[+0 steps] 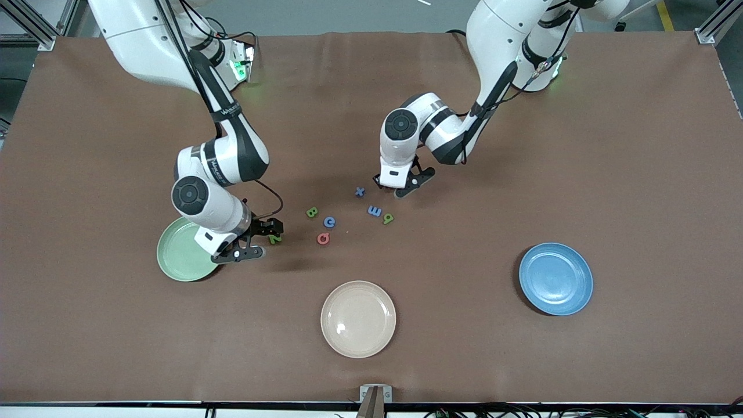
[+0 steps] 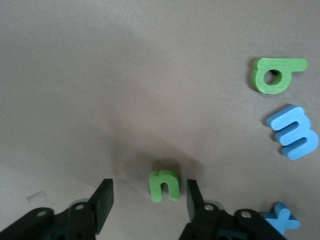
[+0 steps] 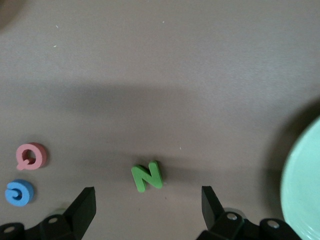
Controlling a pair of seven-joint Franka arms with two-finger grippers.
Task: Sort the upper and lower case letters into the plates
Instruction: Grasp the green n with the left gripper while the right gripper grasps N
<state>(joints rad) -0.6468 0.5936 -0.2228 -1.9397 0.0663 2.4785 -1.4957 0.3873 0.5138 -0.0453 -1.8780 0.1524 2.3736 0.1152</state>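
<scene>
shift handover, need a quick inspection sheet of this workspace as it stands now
surface: brown table cover, flat.
job's things: green N, green n, B, G, Q, x, m, p-like letter all on the cover; mint plate and blue plate hold nothing.
clutter: cream plate.
grippers: left gripper open around n; right gripper open above N.
cables: black, along both arms.
surroundings: metal frame posts at the corners.
</scene>
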